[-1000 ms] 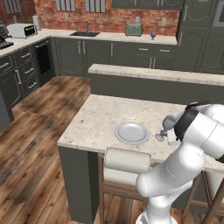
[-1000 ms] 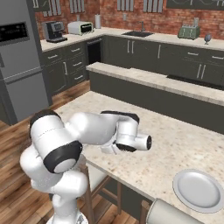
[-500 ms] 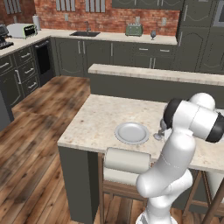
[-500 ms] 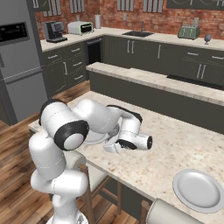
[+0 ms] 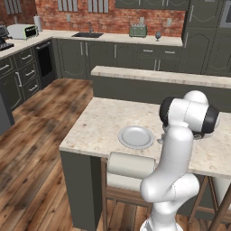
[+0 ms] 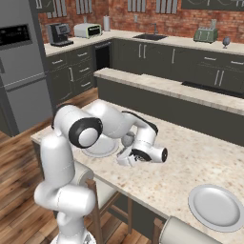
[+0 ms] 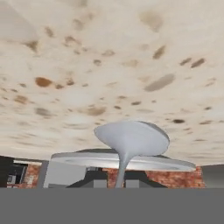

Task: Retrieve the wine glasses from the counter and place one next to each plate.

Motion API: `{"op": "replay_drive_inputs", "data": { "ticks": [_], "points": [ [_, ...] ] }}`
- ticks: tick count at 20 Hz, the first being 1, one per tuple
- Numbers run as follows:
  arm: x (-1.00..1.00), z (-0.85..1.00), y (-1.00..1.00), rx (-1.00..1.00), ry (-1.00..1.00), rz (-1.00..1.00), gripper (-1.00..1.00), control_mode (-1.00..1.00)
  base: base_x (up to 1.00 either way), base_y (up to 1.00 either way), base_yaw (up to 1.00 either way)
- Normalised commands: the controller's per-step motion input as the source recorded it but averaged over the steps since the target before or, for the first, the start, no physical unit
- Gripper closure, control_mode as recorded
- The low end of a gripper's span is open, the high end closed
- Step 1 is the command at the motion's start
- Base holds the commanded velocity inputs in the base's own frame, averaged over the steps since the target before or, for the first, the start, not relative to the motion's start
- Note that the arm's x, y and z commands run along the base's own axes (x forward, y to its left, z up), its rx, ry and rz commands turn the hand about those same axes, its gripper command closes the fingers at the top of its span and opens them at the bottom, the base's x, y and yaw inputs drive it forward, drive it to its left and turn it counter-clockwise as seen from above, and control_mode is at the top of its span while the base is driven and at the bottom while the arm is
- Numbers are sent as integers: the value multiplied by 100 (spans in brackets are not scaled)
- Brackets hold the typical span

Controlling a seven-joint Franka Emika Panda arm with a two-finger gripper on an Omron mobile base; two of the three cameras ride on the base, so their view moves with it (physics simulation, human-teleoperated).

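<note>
The gripper [image 6: 123, 159] is down low over the beige speckled island top [image 6: 190, 162], its hand turned sideways so the fingers point towards the near plate [image 6: 97, 148]. A grey-blue wine glass [image 6: 127, 139] stands upright on the island right at the fingers, its rounded bowl showing just above the hand and just beside the plate's rim.

In the hand view the scene appears upside down, with the speckled stone overhead and the brick wall at the bottom. The wine glass [image 7: 131, 138] is dead centre and very close. Its thin stem runs down between the two dark fingertips [image 7: 94, 178] of the gripper [image 7: 118, 179]. The tips sit close on either side of the stem, but I cannot tell whether they are pinching it or have let it go. The pale plate [image 7: 74, 159] lies as a flat disc just behind the glass.

From the left base view, the white arm [image 5: 176, 153] stands in front of the glass, and the plate [image 5: 135, 136] lies on the island ahead of a cushioned stool [image 5: 131, 164].

A second plate [image 6: 214, 207] lies farther along the island, well apart from the gripper. The second wine glass [image 5: 158, 34] stands on the long back counter [image 5: 113, 38] by the brick wall, near the toaster [image 5: 137, 30].
</note>
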Motion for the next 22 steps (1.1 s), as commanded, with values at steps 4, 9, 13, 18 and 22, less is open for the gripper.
{"op": "replay_drive_inputs", "data": {
  "ticks": [4, 9, 13, 18, 22],
  "points": [
    [35, -33, -2, -3, 0, 0, 100, -100, 0, 0, 0],
    [3, -34, 0, -4, -10, 0, 100, -100, 0, 0, 0],
    [-16, -27, 0, -12, -31, 0, 100, -100, 0, 0, 0],
    [-6, -16, 0, -6, -17, 0, 100, -100, 0, 0, 0],
    [23, -14, 0, 0, 7, 0, 100, -100, 0, 0, 0]
  ]
}}
